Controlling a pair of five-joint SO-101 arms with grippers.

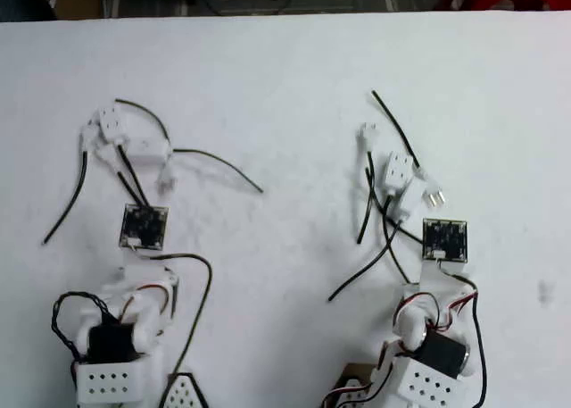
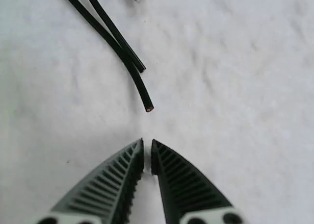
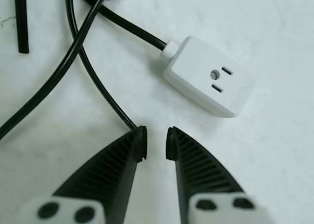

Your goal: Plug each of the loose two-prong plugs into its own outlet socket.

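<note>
Hovering over the white bench [image 2: 255, 87], the left end effector [image 2: 147, 153] has its ribbed fingers nearly together, with only a sliver of gap at the tips, and holds nothing. Just ahead of its tips lie the cut ends of two black cords [image 2: 122, 47], side by side and not touching it.

The right end effector [image 3: 156, 144] stands a little apart, a narrow gap between the tips, and is also empty. One tip sits right at a curving cord [image 3: 100, 87]. Ahead of it and to one side lies a white outlet socket [image 3: 208, 82], face up, with two slots and a round hole showing.

In the high view, a loose two-prong plug [image 1: 434, 196] lies beyond the right end effector, beside a right cluster [image 1: 399, 170] of white parts. A left cluster [image 1: 111, 127] lies well beyond the left end effector.
</note>
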